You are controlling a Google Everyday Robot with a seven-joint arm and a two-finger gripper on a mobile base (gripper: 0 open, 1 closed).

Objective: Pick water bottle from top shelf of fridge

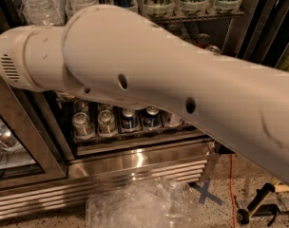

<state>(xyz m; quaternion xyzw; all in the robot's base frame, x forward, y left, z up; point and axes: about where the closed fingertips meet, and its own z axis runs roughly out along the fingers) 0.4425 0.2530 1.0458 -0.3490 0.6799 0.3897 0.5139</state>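
Note:
My white arm [149, 80] crosses the whole view in front of the open fridge [135, 161]. My gripper is out of view, past the left edge beyond the arm's vented wrist end [11, 68]. Clear ribbed water bottles [40, 4] stand at the top left, only their lower bodies showing; caps and labels are cut off. To their right, the wire top shelf [201, 16] carries green-labelled containers in clear plastic trays. The arm hides the middle of the fridge.
Soda cans [106, 122] line the bottom rack above the steel louvred base. A shut glass door [11, 151] is at the left. On the floor lie a crumpled clear plastic sheet [139, 205], a blue tape cross [206, 192], an orange cable [232, 184] and a black stand [258, 205].

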